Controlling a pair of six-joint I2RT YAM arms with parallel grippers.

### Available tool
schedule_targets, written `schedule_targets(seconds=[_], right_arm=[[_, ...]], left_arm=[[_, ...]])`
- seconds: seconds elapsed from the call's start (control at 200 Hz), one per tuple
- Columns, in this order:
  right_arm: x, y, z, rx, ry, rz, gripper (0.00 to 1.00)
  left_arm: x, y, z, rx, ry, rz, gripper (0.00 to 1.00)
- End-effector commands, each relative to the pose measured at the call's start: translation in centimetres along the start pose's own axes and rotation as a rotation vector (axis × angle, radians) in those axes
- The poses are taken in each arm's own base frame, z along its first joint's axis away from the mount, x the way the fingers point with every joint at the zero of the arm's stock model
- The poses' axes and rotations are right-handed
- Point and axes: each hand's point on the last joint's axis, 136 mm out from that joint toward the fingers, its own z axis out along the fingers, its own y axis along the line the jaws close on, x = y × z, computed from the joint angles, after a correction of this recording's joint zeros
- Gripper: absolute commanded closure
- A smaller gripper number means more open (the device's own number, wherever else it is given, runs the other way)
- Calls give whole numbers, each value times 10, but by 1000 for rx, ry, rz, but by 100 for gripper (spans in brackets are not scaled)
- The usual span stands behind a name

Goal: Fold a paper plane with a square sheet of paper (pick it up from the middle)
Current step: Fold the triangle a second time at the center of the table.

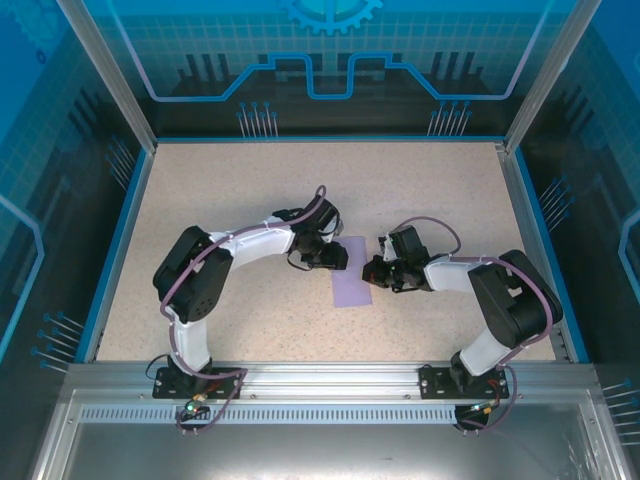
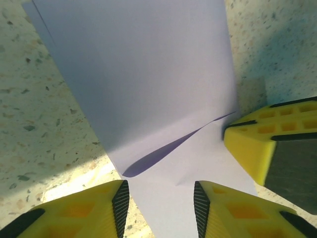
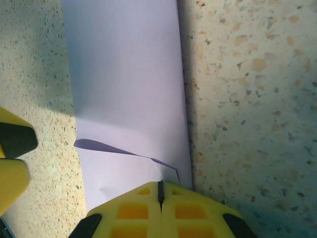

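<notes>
Top external: square sheet of paper (image 1: 351,275) lay folded in half at centre; nose and wing folds not done; left gripper (image 2: 161,198) part-open, empty; right gripper (image 3: 160,189) shut, tips on sheet.

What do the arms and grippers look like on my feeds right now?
Both the left arm and the right arm have bulky black joint housings, white links and a thin purple cable looping alongside. The left gripper and the right gripper carry chunky yellow fingers with square pockets and black ribbed pads.
</notes>
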Motion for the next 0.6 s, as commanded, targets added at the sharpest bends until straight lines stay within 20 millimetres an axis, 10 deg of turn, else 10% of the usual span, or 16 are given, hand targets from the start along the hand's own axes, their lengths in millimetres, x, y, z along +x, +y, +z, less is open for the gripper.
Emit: schedule_targets(seconds=[0.0, 0.595], right_arm=[[13, -24, 0, 64, 31, 59, 100], [9, -12, -4, 36, 19, 20, 98]], left_arm=[[2, -5, -8, 9, -28, -31, 57], [22, -5, 37, -38, 14, -92, 56]])
